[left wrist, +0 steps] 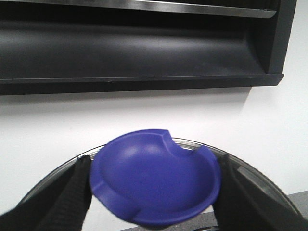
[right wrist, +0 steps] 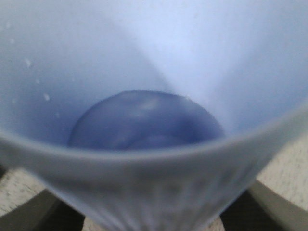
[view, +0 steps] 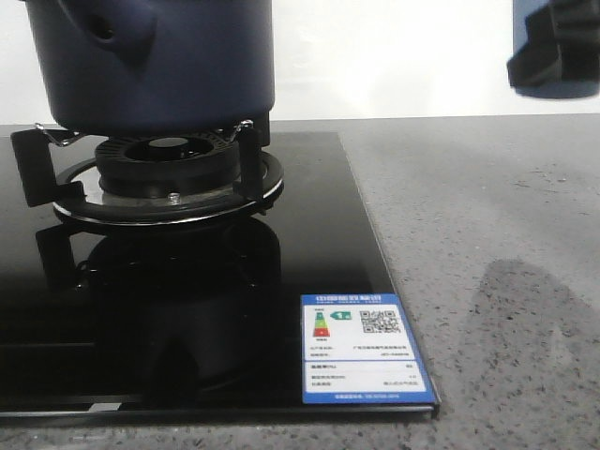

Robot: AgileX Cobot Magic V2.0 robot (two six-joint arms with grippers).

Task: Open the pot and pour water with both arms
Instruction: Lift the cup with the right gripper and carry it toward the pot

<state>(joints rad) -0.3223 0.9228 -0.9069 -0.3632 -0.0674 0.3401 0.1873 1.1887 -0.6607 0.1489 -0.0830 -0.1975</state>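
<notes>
Sitting on the burner (view: 169, 173) of the black hob (view: 309, 244), the pot (view: 155, 61) is lidless. Left gripper (left wrist: 154, 192) clamps a blue lid knob (left wrist: 154, 180); right gripper (right wrist: 154, 211) grips a pale cup (right wrist: 154, 120) right of the pot.

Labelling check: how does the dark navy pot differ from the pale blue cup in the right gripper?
The dark navy matte pot sits on the burner stand on the black glass hob; the pale blue plastic cup is held above the grey counter. The pot's walls are smooth and dark, the cup's outside ribbed and light. Both are blue, round vessels.
</notes>
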